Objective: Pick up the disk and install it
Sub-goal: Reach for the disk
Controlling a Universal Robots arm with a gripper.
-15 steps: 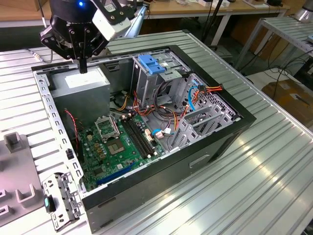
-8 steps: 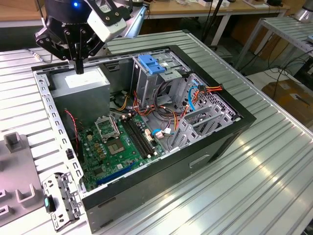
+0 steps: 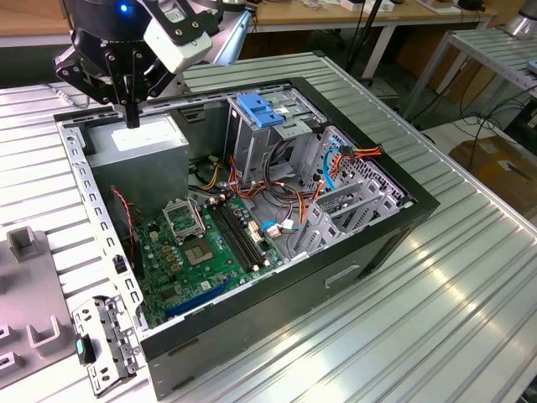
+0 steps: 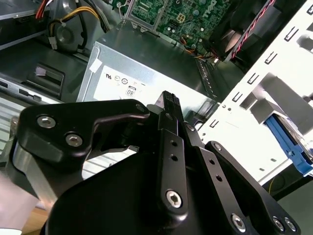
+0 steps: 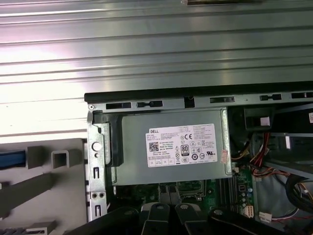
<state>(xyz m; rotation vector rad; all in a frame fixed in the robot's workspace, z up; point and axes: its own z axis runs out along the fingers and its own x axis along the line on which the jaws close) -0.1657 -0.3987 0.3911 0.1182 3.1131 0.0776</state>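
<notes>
one gripper point(image 3: 132, 116) hangs over the corner of the open computer case point(image 3: 352, 252) at the exterior view's left, its jaws drawn narrow, tips together with nothing between them; it sits just above the grey power supply point(image 3: 138, 143) with the white sticker, and in the first wrist view that power supply point(image 5: 171, 147) lies straight under the camera; by that i judge the disk has not been picked up; the case lies on its side on the ribbed metal tabletop point(image 3: 436, 294), so the drive cage point(image 3: 252, 138) and its blue latch point(image 3: 260, 109) face up, open to reach from above; the cage's inside is in shadow, so i cannot tell what it holds; the disk point(image 5: 11, 159) seems to rest outside the case, beside a grey holder point(image 5: 58, 159) on the tabletop; a blue strip of its rail shows there, cut off by the picture's edge; in the second wrist view the blue rail point(image 4: 291, 147) peeks past the case's white perforated frame point(image 4: 254, 98); its label and metal body are hard to make out
</notes>
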